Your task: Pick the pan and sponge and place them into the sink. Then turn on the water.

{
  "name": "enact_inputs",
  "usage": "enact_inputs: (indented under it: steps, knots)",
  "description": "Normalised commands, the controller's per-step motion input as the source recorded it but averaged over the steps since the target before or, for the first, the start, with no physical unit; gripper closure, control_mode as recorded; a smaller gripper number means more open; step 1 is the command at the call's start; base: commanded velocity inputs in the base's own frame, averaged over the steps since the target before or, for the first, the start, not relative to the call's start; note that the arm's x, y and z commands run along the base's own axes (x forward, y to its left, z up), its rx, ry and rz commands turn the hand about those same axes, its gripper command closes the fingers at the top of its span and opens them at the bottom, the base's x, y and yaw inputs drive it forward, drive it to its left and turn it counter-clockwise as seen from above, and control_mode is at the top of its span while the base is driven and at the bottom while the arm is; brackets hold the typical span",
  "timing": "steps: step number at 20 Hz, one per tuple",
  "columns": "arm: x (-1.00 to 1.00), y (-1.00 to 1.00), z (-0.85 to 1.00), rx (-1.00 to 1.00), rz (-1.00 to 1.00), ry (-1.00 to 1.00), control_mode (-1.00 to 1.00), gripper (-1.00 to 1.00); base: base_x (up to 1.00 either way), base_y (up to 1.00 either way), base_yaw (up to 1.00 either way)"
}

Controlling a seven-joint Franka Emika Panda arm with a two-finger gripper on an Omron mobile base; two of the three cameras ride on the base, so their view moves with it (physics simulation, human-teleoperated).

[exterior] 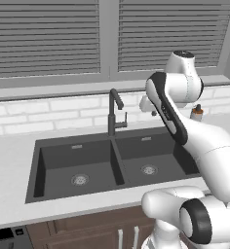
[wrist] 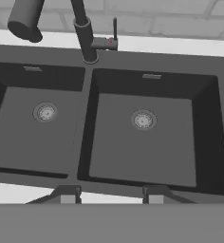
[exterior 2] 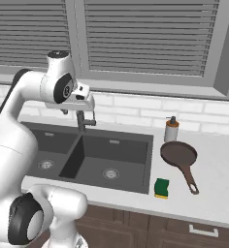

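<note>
The dark brown pan point(exterior 2: 178, 154) lies on the counter right of the sink, its handle pointing toward the front edge. The green and yellow sponge point(exterior 2: 161, 188) rests in front of it, beside the sink's right front corner. Both basins of the dark grey sink point(exterior 2: 148, 164) point(exterior: 118, 168) point(wrist: 85, 118) hold nothing but their drains. The dark gooseneck faucet point(exterior: 113, 114) point(exterior 2: 81, 122) point(wrist: 83, 33) stands behind the divider, and no water runs from it. My gripper point(wrist: 110, 195) hangs open high above the sink, looking down at the basins with nothing between its fingers.
A white bottle with a brown cap point(exterior 2: 171, 130) point(exterior: 197, 113) stands at the back of the counter just behind the pan. A white brick backsplash and a window with blinds rise behind the sink. Light counter runs along both sides of the sink.
</note>
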Motion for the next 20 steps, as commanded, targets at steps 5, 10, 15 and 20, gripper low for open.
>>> enact_inputs:
  steps: [5, 10, 15, 20]
  knots:
    - [0.0, -0.56, 0.0, -0.01, 0.0, 0.0, -1.0, -1.0, 0.0, 0.0, 0.0]
    - [0.0, -1.0, -0.14, 0.0, 0.0, 0.01, -1.0, -1.0, 0.0, 0.0, 0.0]
    - [0.0, -1.0, -0.53, 0.0, -0.06, 0.02, -1.0, -1.0, 0.0, 0.0, 0.0]
    - [0.0, -1.0, -0.78, 0.0, -0.04, -0.02, -1.0, -1.0, 0.0, 0.0, 0.0]
